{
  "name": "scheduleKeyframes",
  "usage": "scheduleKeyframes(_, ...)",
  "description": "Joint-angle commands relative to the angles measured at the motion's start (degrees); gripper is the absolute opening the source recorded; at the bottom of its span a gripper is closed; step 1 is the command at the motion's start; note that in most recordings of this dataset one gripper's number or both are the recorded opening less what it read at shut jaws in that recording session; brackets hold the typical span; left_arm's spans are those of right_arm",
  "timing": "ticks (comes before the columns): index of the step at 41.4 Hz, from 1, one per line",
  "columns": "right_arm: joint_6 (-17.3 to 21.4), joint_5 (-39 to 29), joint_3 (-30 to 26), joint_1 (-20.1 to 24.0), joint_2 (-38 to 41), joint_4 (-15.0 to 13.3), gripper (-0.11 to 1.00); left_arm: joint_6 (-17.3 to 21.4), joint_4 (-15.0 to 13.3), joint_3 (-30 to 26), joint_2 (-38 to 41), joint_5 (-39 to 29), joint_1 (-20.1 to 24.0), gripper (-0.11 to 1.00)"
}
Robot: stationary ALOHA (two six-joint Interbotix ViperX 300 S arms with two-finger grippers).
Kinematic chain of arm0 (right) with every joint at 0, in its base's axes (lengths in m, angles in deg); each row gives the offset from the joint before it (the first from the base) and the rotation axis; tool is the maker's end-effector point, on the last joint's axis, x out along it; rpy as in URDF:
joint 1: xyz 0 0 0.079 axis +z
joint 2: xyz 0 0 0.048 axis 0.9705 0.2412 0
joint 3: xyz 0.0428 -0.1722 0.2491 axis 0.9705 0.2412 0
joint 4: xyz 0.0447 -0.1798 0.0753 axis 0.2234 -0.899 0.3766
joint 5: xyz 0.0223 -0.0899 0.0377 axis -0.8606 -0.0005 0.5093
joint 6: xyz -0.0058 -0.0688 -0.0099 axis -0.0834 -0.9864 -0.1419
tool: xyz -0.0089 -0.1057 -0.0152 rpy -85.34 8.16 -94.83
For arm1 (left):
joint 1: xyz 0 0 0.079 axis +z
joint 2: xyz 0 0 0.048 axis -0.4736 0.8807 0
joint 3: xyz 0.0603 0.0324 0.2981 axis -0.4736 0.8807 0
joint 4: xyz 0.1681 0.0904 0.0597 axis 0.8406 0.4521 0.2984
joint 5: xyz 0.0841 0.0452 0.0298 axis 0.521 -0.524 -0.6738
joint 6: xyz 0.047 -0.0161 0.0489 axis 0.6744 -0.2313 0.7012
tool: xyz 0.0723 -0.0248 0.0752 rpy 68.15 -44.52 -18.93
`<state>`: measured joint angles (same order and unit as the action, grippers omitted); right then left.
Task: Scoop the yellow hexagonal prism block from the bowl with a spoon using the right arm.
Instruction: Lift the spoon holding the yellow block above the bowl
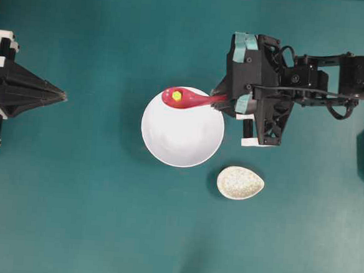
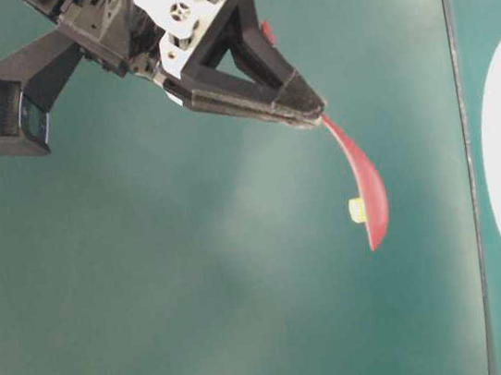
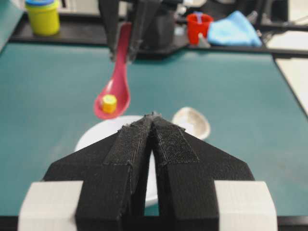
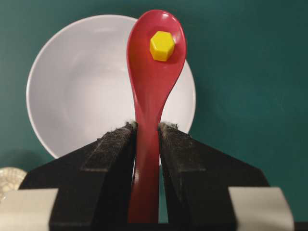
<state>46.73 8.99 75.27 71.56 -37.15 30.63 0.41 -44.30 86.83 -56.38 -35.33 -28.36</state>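
My right gripper (image 4: pixel 147 126) is shut on the handle of the pink-red spoon (image 4: pixel 153 77), which it holds up above the white bowl (image 1: pixel 182 136). In the spoon's scoop lies the yellow hexagonal prism block (image 4: pixel 162 45), also seen as a yellow spot (image 1: pixel 177 95) over the bowl's far rim. The bowl's inside looks bare. From the side, the spoon (image 2: pixel 362 186) hangs in the air off the gripper's tip with the block (image 2: pixel 356 210) on it. My left gripper (image 1: pixel 63 95) rests shut at the table's left edge, far from the bowl, its pads (image 3: pixel 166 139) pressed together at the tips.
A small speckled beige oval spoon rest (image 1: pixel 240 182) lies on the teal table just right of and nearer than the bowl. At the far edge stand a yellow tub (image 3: pixel 43 17), a red cup (image 3: pixel 198 25) and a blue cloth (image 3: pixel 235 30).
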Motion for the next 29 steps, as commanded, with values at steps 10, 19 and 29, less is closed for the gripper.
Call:
scheduleKeyframes(10,-0.18,0.35,-1.49,0.0,-1.49,-0.18,0.24,0.0,0.0,-1.49,0.44,0.7,0.0,0.0)
scheduleKeyframes(19,-0.09,0.26,-1.41,-0.09,-1.49,-0.18,0.24,0.09,0.0,-1.58,0.44,0.97,0.0,0.0)
scheduleKeyframes(29,-0.09,0.44,-1.23,-0.09,-1.49,-0.18,0.24,0.09,0.09,-1.49,0.53,1.14,0.0,0.0)
